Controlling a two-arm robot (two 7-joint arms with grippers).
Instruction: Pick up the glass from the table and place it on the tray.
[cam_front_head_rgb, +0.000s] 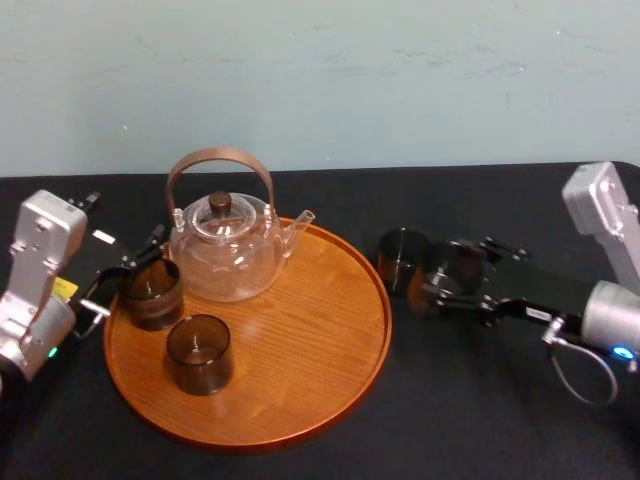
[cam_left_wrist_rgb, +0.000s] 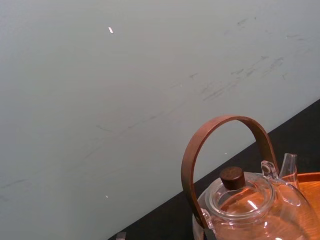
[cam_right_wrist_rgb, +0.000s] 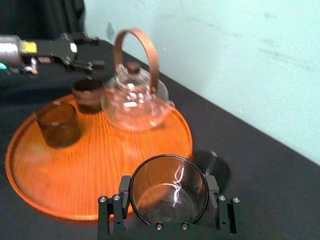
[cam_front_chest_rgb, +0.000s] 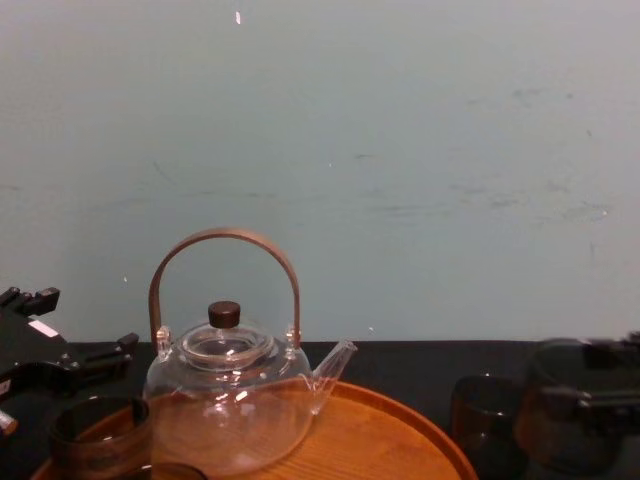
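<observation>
So the right gripper (cam_front_head_rgb: 440, 272) had its fingers clamped on either side of a dark smoky glass tumbler (cam_right_wrist_rgb: 169, 187), gripping it upright by the sides. That held tumbler sat off the tray, over the black table (cam_front_head_rgb: 480, 400), just beside the right edge of the large round orange-brown wooden tray (cam_front_head_rgb: 330, 400). I honestly couldn't tell whether its base was touching the table or raised a bit.

A second dark tumbler (cam_front_head_rgb: 400, 258) stood on the table right next to the held one, between it and the tray's rim.

On the tray there was a clear glass teapot with a brown arched handle and dark lid knob (cam_front_head_rgb: 228, 250) at the back, spout pointing to the robot's right. Two more dark tumblers were on the tray too: a front tumbler (cam_front_head_rgb: 198, 352) nearer the robot, and a rear-left tumbler (cam_front_head_rgb: 152, 292) just beside the teapot.

The left gripper (cam_front_head_rgb: 128, 268) was at the tray's left rear edge, fingers spread apart, right by that rear-left tumbler. No way to say if it was actually touching it.
</observation>
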